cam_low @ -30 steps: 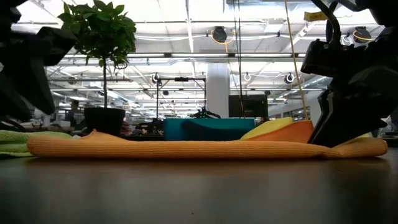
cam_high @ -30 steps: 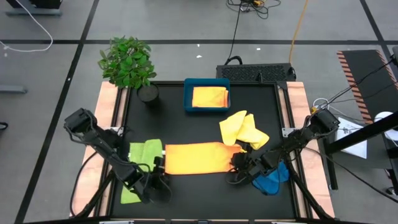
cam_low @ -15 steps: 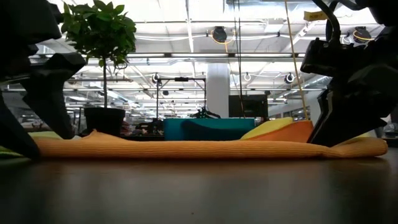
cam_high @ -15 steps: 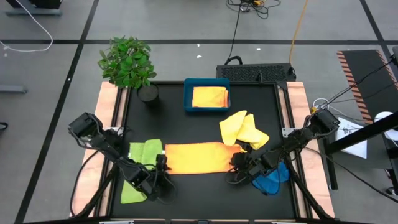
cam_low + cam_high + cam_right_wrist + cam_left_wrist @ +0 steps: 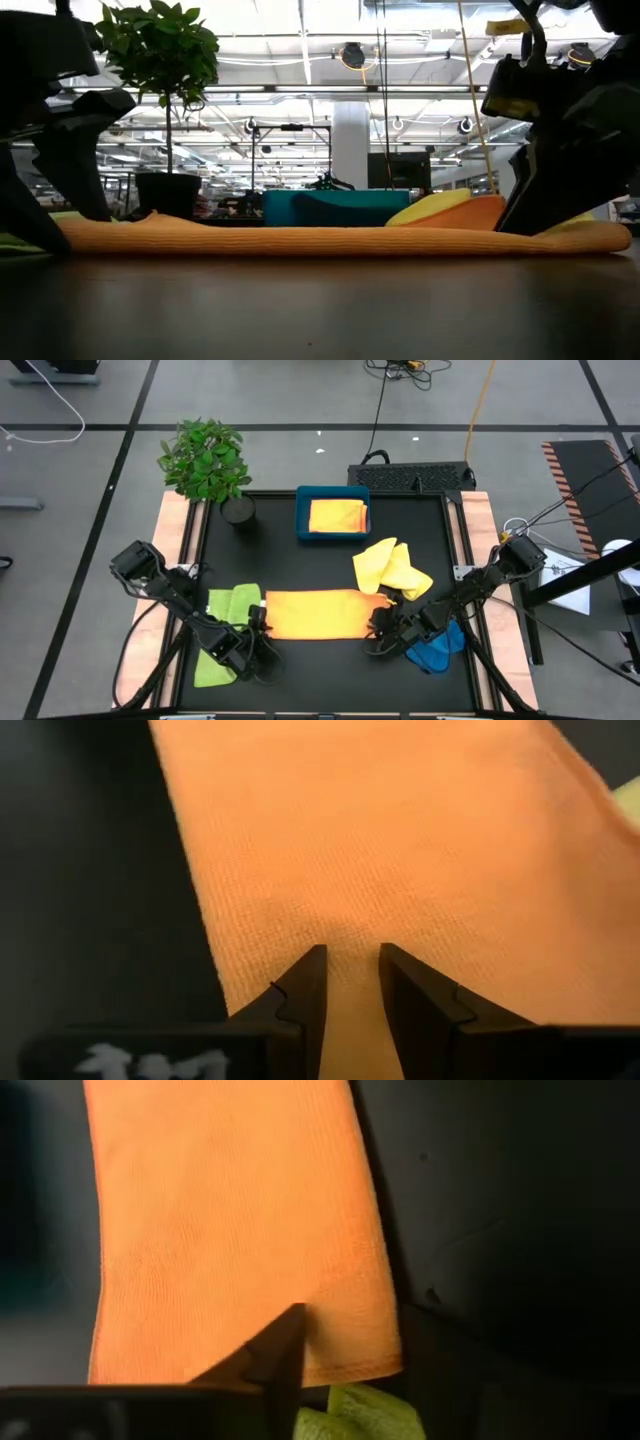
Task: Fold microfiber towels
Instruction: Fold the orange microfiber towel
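Note:
The orange towel [image 5: 315, 613] lies folded into a long strip on the black table, near the front. My left gripper [image 5: 257, 632] is open at the strip's left end [image 5: 70, 235], with one finger over the cloth and one just off its near edge. I cannot tell whether they touch it. My right gripper [image 5: 378, 625] is shut on the strip's right end. The lime green towel [image 5: 228, 630] lies at the left, the pale yellow one [image 5: 392, 568] behind the right end and the blue one [image 5: 435, 647] under my right arm. The golden yellow one [image 5: 338, 517] lies folded in the tray. My right gripper pinches the orange towel near its right end [image 5: 350, 935] between its two fingers [image 5: 305, 985], which stand a narrow gap apart. The fingers slant down onto the cloth from the table's right side. The cloth puckers a little between the fingertips. The towel lies flat on the table.
A teal-blue tray [image 5: 333, 495] stands at the back middle. A potted plant [image 5: 205, 460] stands at the back left corner. Bare black table lies between the tray and the orange strip, and in front of the strip.
My left gripper has moved from near the table's front edge toward the far edge and down. It now stands with its open fingers at the orange strip's left end. The towel and my right gripper have kept still.

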